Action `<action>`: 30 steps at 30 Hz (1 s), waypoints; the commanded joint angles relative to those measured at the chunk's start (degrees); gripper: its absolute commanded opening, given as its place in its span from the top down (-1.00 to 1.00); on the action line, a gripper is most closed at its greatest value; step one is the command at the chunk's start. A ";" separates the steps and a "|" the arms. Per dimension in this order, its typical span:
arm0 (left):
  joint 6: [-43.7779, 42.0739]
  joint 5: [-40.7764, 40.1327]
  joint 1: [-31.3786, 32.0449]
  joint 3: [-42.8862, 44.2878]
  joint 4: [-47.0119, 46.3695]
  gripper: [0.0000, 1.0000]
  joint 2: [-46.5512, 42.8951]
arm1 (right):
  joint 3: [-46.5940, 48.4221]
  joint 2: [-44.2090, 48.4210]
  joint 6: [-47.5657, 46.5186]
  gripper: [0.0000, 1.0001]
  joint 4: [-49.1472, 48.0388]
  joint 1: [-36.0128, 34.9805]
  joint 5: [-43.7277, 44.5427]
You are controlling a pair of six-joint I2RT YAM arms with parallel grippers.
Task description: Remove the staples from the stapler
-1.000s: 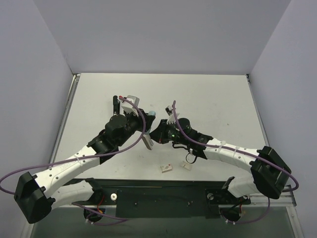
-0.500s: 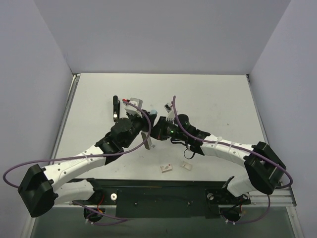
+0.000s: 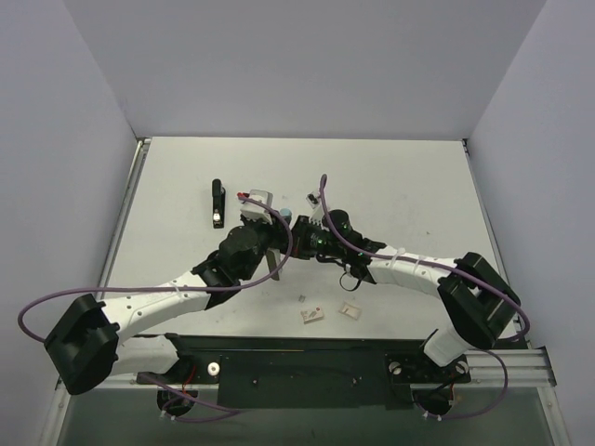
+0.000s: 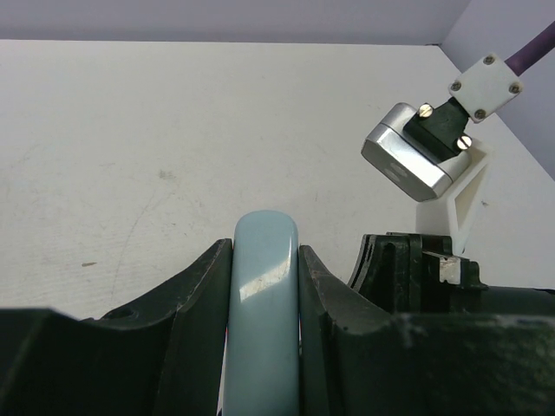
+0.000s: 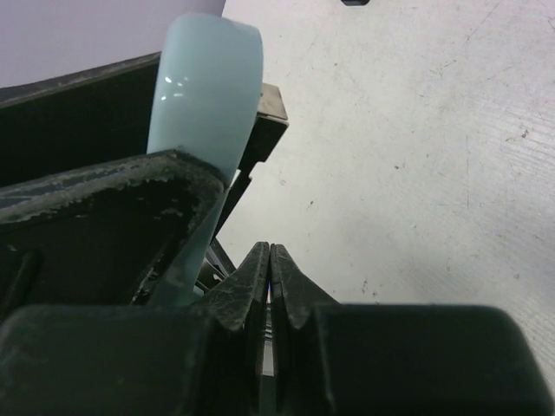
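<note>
The light blue stapler [image 4: 263,321] stands clamped between my left gripper's [image 4: 264,260] fingers, its rounded end pointing up. In the top view it shows as a small blue tip [image 3: 286,212] at mid-table, with a grey metal bar [image 3: 275,265] hanging below the left gripper [image 3: 276,232]. My right gripper [image 5: 270,260] is pressed shut right beside the stapler [image 5: 204,95], with a thin pale metal strip showing between its fingers. In the top view the right gripper [image 3: 299,232] meets the left one. A small grey piece of staples lies loose on the table.
A black bar-shaped object [image 3: 217,203] lies to the left of the arms. Two small pale pieces [image 3: 312,315] [image 3: 350,310] lie near the table's front edge. The right arm's silver camera housing [image 4: 408,163] hangs close above the left gripper.
My left arm has lowered the stapler a little and the right gripper has stayed close beside it. The hanging metal bar stayed in about the same place in the top view.
</note>
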State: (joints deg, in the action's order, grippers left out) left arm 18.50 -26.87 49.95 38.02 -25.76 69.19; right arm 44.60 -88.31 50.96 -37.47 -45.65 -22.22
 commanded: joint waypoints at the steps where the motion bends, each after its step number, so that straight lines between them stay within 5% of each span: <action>1: -0.40 -0.38 0.58 2.41 -6.59 1.00 0.51 | 2.60 0.51 1.69 1.00 -6.65 -0.06 -5.20; 17: 9.36 8.15 0.58 3.38 4.31 1.00 -10.20 | -1.27 10.52 -5.16 1.00 3.19 3.46 -2.31; 30: 13.23 14.04 0.58 2.50 11.95 1.00 -18.82 | -1.27 27.57 -14.30 1.00 19.45 3.37 6.92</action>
State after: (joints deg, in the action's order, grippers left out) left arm 29.80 -14.59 50.22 38.39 -14.24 53.58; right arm 43.59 -66.02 40.66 -23.18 -42.02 -19.16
